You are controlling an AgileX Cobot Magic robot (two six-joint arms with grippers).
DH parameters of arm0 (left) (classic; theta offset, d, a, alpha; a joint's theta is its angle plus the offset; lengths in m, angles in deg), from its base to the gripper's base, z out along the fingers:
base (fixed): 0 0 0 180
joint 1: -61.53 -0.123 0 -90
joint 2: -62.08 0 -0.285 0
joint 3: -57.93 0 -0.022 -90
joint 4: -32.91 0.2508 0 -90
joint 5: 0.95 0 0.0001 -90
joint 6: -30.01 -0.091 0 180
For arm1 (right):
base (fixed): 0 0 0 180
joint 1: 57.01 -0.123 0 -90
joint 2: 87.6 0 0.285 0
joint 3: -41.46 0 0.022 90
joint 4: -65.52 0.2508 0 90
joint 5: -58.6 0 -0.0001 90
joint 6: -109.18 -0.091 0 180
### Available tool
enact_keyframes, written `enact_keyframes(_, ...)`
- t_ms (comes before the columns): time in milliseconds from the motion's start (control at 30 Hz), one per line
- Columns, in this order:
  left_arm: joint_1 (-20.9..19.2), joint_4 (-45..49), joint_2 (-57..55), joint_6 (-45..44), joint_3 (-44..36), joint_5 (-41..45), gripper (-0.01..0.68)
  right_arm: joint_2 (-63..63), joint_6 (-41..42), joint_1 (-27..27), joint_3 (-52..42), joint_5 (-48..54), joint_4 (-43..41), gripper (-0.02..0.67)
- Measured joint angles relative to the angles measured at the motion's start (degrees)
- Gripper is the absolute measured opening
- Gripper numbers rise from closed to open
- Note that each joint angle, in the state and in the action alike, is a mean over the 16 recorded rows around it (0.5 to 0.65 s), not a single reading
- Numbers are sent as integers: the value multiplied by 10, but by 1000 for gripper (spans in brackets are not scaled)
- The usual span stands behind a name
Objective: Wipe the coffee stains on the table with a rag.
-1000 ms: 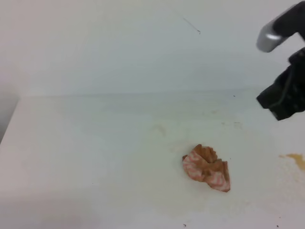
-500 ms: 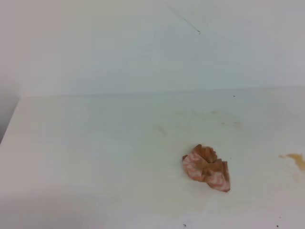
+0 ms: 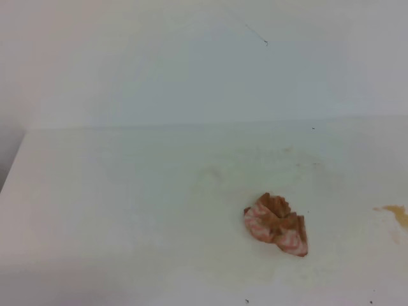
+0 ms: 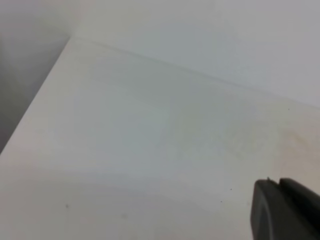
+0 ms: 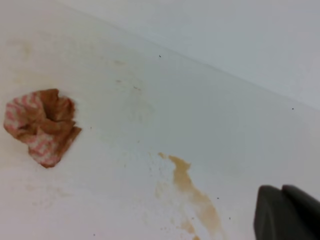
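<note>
The rag [image 3: 276,225] lies crumpled on the white surface [image 3: 127,191], right of the middle in the high view. Its long axis runs from upper left to lower right there, the brown-stained folds toward the far end and the red-and-white stripes toward the near end. Nothing touches it.

Well to its right sits a coffee stain [image 3: 397,213], cut off by the picture's right edge. From my right wrist view the stain [image 5: 192,192] is an amber streak slanting down and to the right, running out of the bottom edge.

My right end effector [image 5: 286,213] shows only as a dark corner low in its own view, fingers pressed together with nothing between them. My left end effector [image 4: 285,210] is likewise a dark, blurred corner; I cannot tell whether it is spread or closed.
</note>
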Motion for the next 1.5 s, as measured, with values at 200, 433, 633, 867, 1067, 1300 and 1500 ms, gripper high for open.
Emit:
enact_keyframes(200, 0, 0, 0, 0, 0, 0, -5, 0, -3, 0, 0, 5, -1, 1)
enact_keyframes(433, 0, 0, 0, 0, 0, 0, -5, 10, -3, 0, 0, 5, -1, 1)
enact_keyframes(633, 0, 0, 0, 0, 0, 0, -5, 48, -3, 5, 0, 5, -1, 0)
enact_keyframes(867, 0, 0, 0, 0, 0, 0, -5, 129, -3, 45, -13, 3, -2, 0)
enact_keyframes(1067, 0, 0, 0, 0, 0, 0, -5, 206, -3, 104, -65, 2, -4, 0)
enact_keyframes(1300, 0, 0, 0, 0, 0, 0, -5, 267, -2, 157, -166, -29, -6, 0)
enact_keyframes(1500, 0, 0, 0, 0, 0, 0, -5, 288, 0, 170, -239, -79, -5, 0)
